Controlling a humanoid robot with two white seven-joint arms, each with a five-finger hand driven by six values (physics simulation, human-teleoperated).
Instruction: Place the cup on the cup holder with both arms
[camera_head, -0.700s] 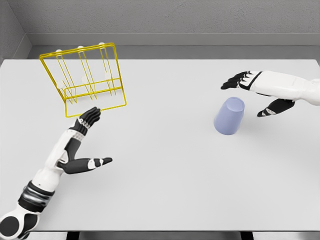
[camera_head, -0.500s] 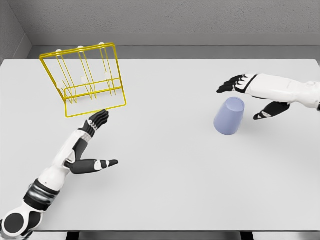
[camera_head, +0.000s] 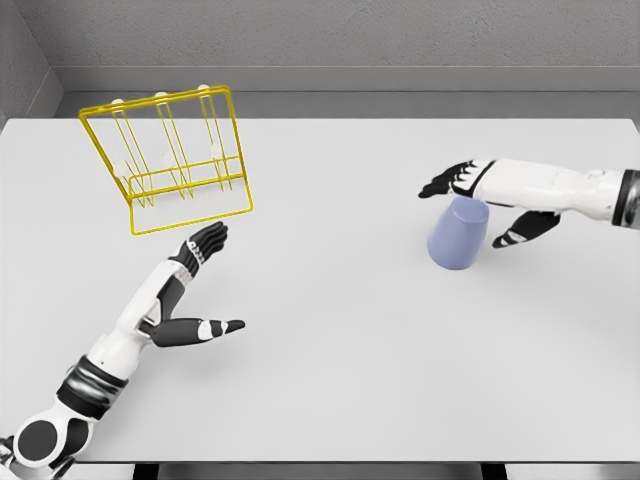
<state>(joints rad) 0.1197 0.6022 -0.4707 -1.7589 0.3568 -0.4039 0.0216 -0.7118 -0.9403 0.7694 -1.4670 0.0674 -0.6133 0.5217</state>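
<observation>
A pale blue cup stands upside down on the white table, right of the middle. My right hand hovers just over its upper end, fingers spread to the left and thumb down its right side, open and not clasping it. The yellow wire cup holder stands at the back left with upright pegs. My left hand is open on the table just below and right of the holder's front edge, fingers pointing up toward it, thumb stretched right.
A grey wall runs behind the table's far edge. The table's front edge lies near the bottom of the view.
My right hand has slid left and down to come over the cup's upper end. My left hand has moved right and slightly back along the table.
</observation>
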